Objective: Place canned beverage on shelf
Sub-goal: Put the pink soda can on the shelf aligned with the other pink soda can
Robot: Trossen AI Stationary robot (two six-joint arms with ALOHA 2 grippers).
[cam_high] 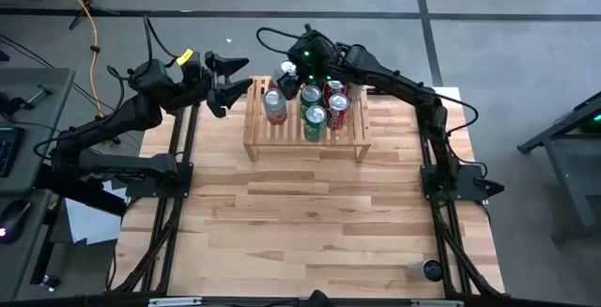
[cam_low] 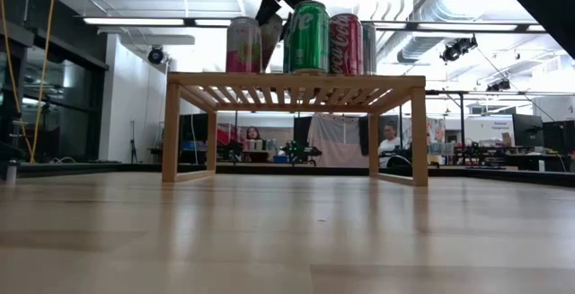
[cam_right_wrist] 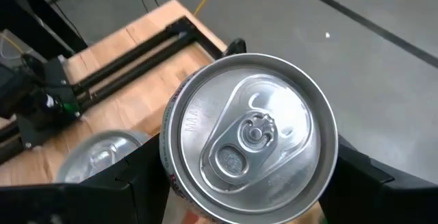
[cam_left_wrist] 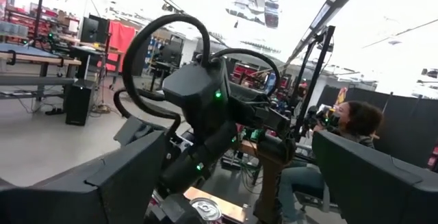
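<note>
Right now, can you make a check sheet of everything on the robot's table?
Surface: light wood table, mostly bare.
Job's things: wooden shelf at the far side, with several cans on its slatted top; a green can and a red can stand side by side.
Clutter: a small dark item near the table's near right corner; cannot tell what.
Grippers: right tool over the shelf's back, shut on a silver-topped can; left tool open in the air, left of the shelf.
Cables: yellow cable on the floor.
Surroundings: people sit in the room behind.
</note>
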